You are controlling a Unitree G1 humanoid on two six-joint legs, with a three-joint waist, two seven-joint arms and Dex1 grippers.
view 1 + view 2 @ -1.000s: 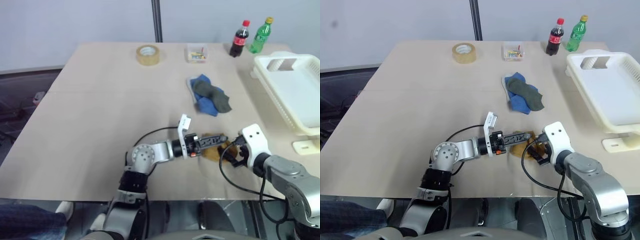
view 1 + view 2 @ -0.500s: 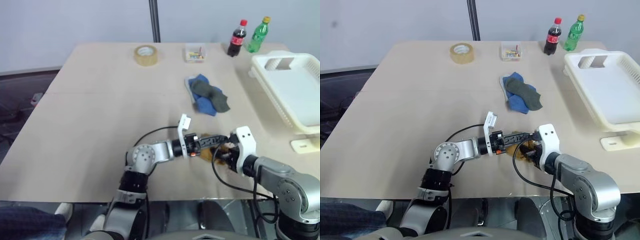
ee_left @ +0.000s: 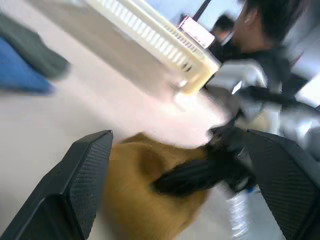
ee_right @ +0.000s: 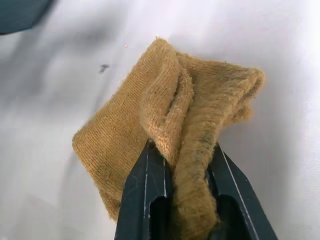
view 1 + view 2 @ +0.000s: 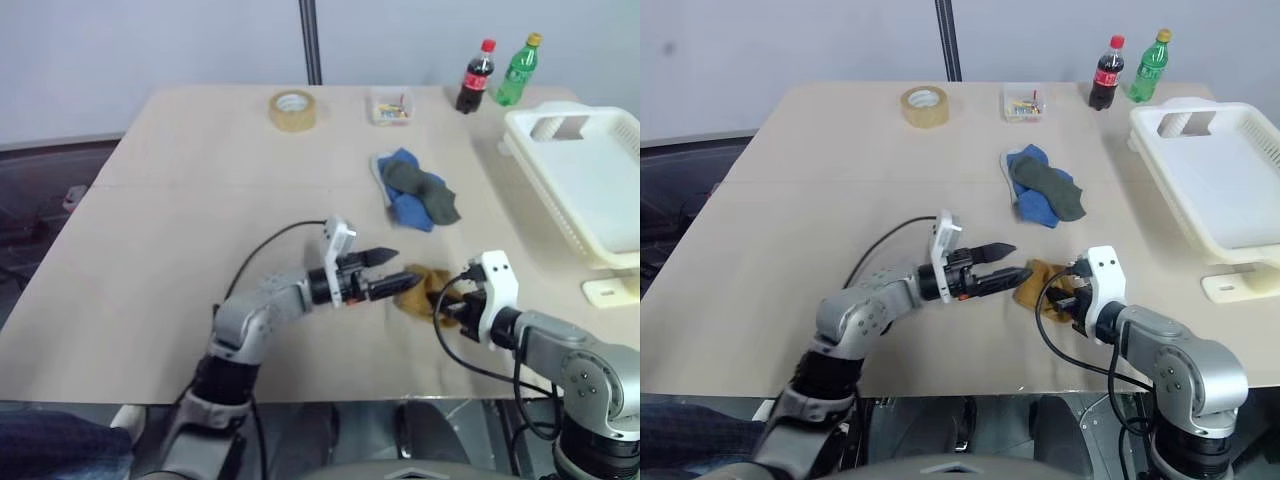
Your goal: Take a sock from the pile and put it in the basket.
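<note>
Right gripper (image 4: 180, 165) — fingers clamped on a fold of the mustard sock (image 4: 170, 130) lying on the tabletop (image 5: 180, 200) near the front edge; left gripper (image 5: 385, 270) spread wide beside it. Lift clear, then swing right to the basket (image 5: 585, 180) — release only above its floor.

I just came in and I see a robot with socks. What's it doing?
The robot is tidying socks into the white basket. Its right gripper is shut on a mustard-yellow sock lying on the table near the front edge. The left gripper is open beside that sock, holding nothing. A blue and a dark grey-green sock wait in the pile. No sock shows in the basket.
</note>
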